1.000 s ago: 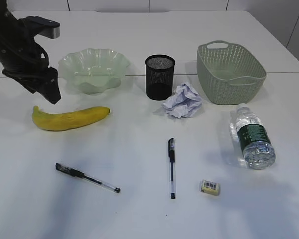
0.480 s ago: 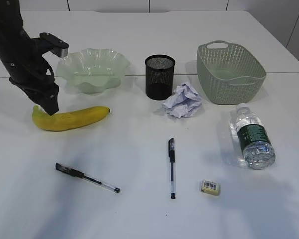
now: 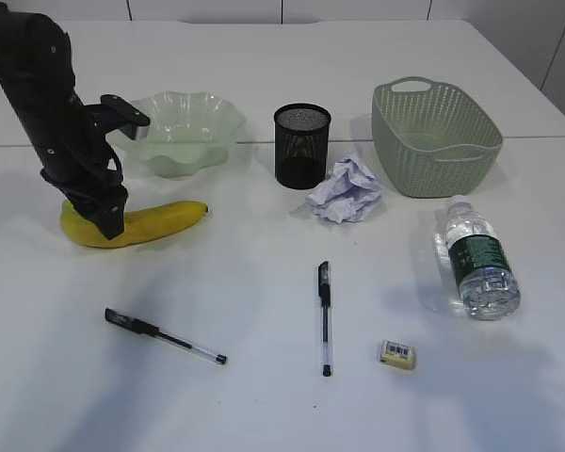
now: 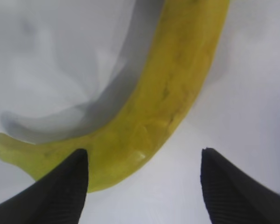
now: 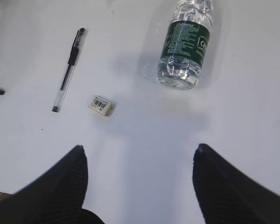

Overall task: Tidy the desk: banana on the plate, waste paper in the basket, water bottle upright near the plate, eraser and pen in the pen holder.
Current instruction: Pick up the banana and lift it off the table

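Pale-green plate (image 3: 177,132), black mesh pen holder (image 3: 302,144) and basket (image 3: 435,137) show nothing inside in the exterior view, the left wrist view has the left gripper (image 4: 142,179) spread over the banana (image 4: 163,95) lying on the table, and the right wrist view has the right gripper (image 5: 140,179) agape above eraser (image 5: 101,105) and bottle (image 5: 185,44).
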